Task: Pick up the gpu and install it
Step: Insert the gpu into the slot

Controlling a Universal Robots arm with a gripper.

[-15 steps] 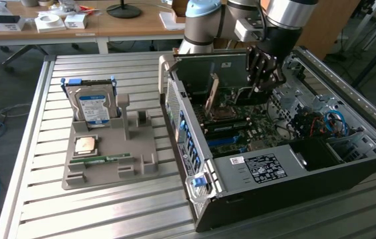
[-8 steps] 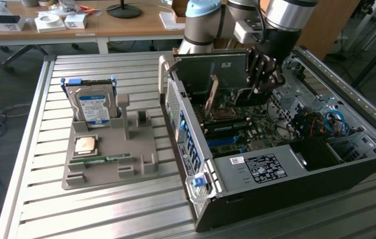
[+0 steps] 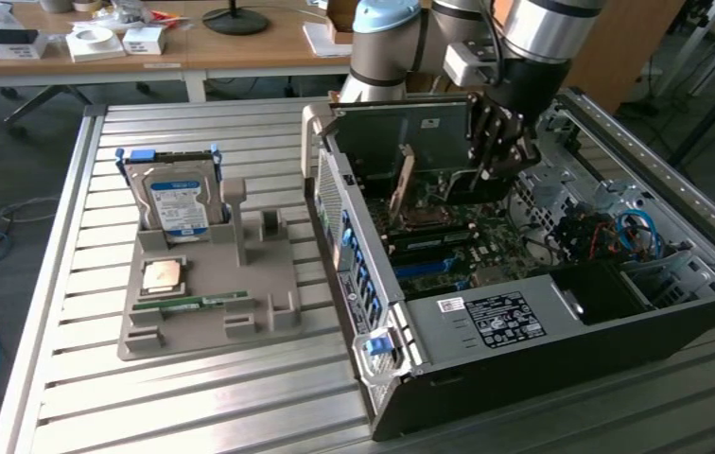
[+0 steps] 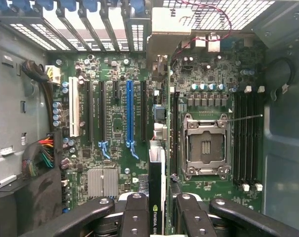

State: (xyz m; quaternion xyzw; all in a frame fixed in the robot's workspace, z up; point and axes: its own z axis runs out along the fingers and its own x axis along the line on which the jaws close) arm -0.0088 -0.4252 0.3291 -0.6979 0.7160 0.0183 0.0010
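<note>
My gripper is shut on the gpu, a thin dark card seen edge-on between the two black fingers, with a green NVIDIA mark near the grip. Its pale metal bracket points toward the slotted rear wall of the case. The card hangs above the motherboard, between the blue expansion slot and the open CPU socket. In the exterior view the gripper reaches down into the open computer case, and the gpu shows as a pale strip beside it.
On the exterior view's left a grey holder carries a silver hard drive, a CPU chip and a green memory stick. Inside the case are black memory slots, a cable bundle and blue cables.
</note>
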